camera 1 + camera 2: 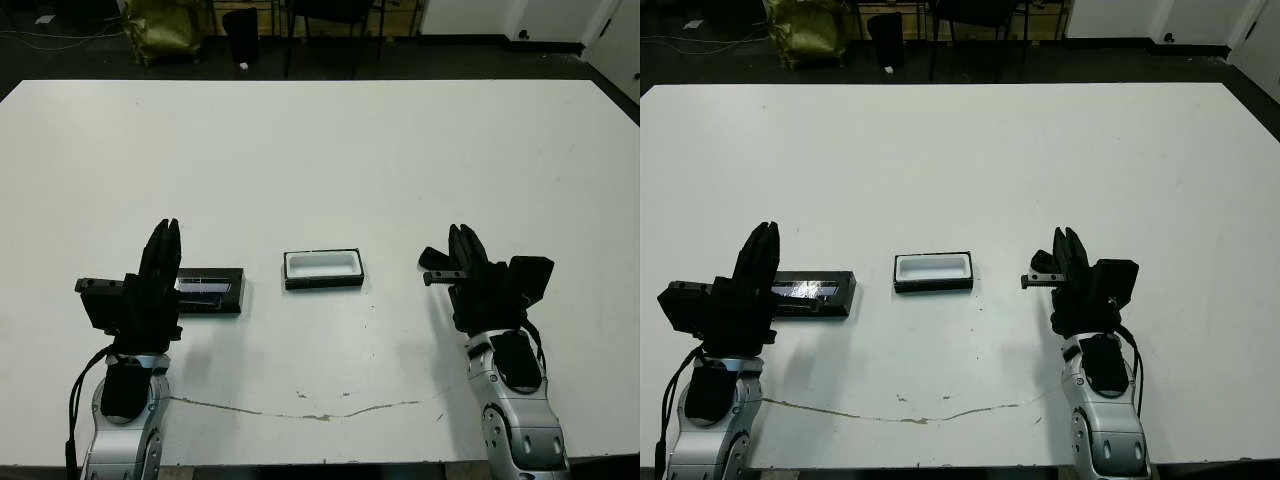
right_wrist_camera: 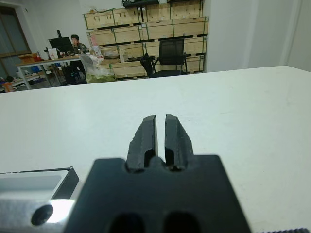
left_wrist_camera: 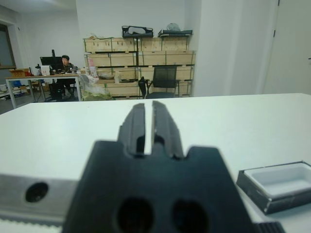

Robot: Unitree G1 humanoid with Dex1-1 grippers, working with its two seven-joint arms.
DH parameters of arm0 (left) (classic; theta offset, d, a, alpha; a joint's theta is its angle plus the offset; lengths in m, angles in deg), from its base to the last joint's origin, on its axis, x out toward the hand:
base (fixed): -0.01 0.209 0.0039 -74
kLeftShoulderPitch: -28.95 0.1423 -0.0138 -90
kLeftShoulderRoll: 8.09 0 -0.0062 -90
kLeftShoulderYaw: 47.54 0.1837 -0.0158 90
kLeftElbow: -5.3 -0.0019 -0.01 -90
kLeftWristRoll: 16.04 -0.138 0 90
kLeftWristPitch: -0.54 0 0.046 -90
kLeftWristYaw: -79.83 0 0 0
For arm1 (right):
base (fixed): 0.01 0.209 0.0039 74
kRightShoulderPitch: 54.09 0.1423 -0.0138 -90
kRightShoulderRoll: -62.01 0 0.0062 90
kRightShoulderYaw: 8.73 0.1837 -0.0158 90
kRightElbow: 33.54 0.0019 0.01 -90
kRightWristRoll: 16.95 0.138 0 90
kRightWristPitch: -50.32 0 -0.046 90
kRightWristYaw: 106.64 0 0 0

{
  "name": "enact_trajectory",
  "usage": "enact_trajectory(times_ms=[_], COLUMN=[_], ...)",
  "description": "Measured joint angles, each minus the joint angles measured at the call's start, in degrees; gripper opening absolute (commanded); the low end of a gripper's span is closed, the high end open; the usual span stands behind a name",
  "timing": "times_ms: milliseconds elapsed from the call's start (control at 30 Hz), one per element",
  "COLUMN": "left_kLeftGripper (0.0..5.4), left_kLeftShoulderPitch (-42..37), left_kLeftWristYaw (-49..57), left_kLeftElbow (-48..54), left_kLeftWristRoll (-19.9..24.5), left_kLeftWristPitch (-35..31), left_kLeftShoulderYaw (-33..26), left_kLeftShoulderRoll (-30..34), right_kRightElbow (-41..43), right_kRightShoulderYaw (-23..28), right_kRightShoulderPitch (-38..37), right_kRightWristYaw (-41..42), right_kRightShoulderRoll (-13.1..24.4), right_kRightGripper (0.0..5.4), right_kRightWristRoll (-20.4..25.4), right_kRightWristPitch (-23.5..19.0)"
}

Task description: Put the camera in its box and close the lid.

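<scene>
The box (image 1: 323,268), a shallow black tray with a white lining, lies open at the table's middle front; it also shows in the left wrist view as the box (image 3: 272,194). The lid (image 1: 222,290), flat and black with a glossy strip, lies left of it. Its left end is hidden behind my left gripper (image 1: 168,230), which points level forward over that end, shut and empty. My right gripper (image 1: 462,233) is to the right of the box, well apart from it, also level, shut and empty. The camera, a small black object, shows partly behind my right gripper.
A thin crack (image 1: 320,412) runs along the white table (image 1: 330,150) near its front edge. Beyond the far edge are a yellow bag (image 1: 160,25), a dark bin (image 1: 240,30) and a chair. In the wrist views a person (image 3: 64,60) sits at a distant desk.
</scene>
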Motion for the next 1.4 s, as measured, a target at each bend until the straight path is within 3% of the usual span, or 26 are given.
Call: enact_trajectory(times_ms=[500, 700, 1033, 1400], left_kLeftGripper=[0.02, 0.02, 0.02, 0.02], left_kLeftShoulderPitch=[0.04, 0.45, 0.44, 0.45], left_kLeftWristYaw=[-0.40, -0.44, -0.49, -0.43], left_kLeftElbow=[-0.55, -1.18, -1.49, -1.38], left_kLeftWristRoll=[-0.10, 0.37, 0.89, 0.80], left_kLeftWristPitch=[1.56, 2.27, 2.40, 2.38], left_kLeftShoulderYaw=[0.37, 0.23, 0.19, 0.02], left_kLeftShoulderRoll=[-0.19, -0.20, -0.18, -0.11], right_kRightElbow=[0.58, 0.70, -6.33, -16.47], right_kRightShoulderYaw=[-0.01, 2.27, 9.57, 10.29], right_kRightShoulderPitch=[-1.14, 0.20, 7.45, 15.56], right_kRightWristYaw=[1.75, 7.99, 19.74, 31.51], right_kRightShoulderRoll=[1.73, 7.55, 16.93, 26.72], right_kRightGripper=[0.00, 0.00, 0.00, 0.00], right_kRightWristRoll=[-0.09, 1.62, 9.24, 11.11], right_kRightWristPitch=[-0.68, -0.01, 4.22, 2.89])
